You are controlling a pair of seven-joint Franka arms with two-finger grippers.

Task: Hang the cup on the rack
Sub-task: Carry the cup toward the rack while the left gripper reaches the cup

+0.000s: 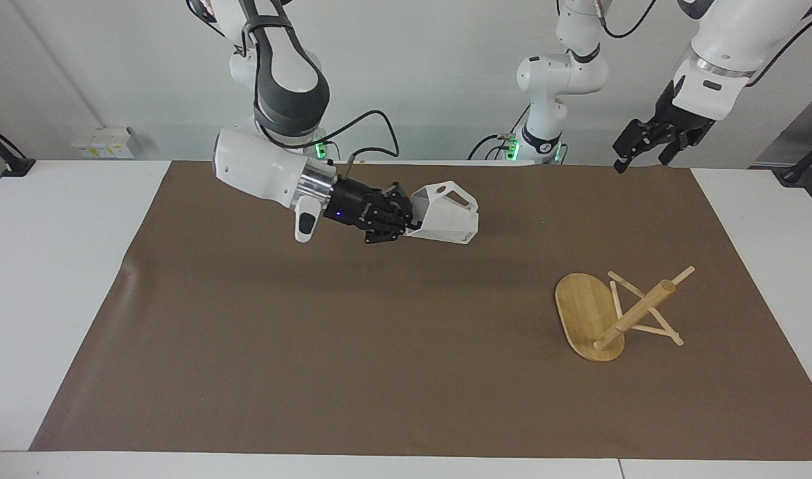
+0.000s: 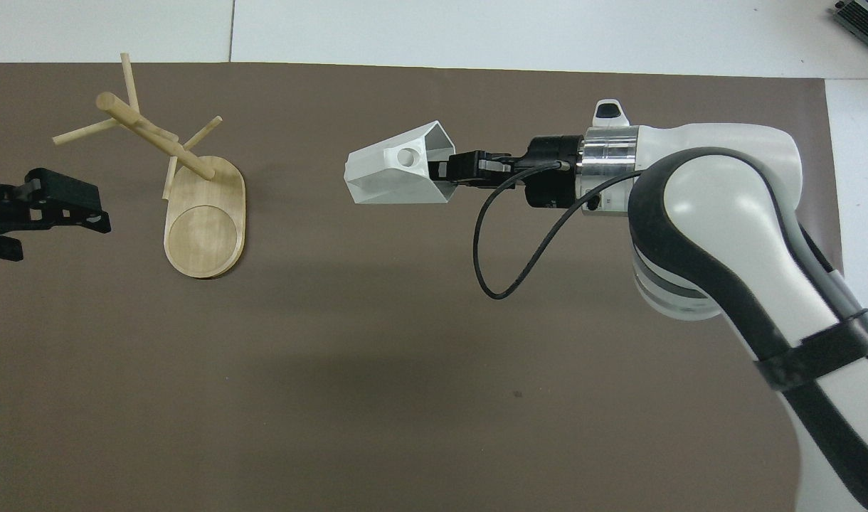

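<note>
One cup [image 1: 446, 213], one rack [image 1: 599, 316]

White faceted cup [image 1: 446, 213] held sideways aloft; bamboo rack [image 1: 609, 313] stands on mat

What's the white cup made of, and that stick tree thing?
The cup looks like matte white plastic: flat facets, sharp edges, no shine. The rack looks like pale bamboo or wood, judging by its light tan, faintly grained base.

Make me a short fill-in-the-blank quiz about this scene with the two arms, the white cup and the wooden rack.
1. The right gripper holds the ____ in the air over the brown mat.
2. The rack stands toward the ____ arm's end of the table.
3. The left gripper holds ____.

Missing words: cup; left; nothing
</note>
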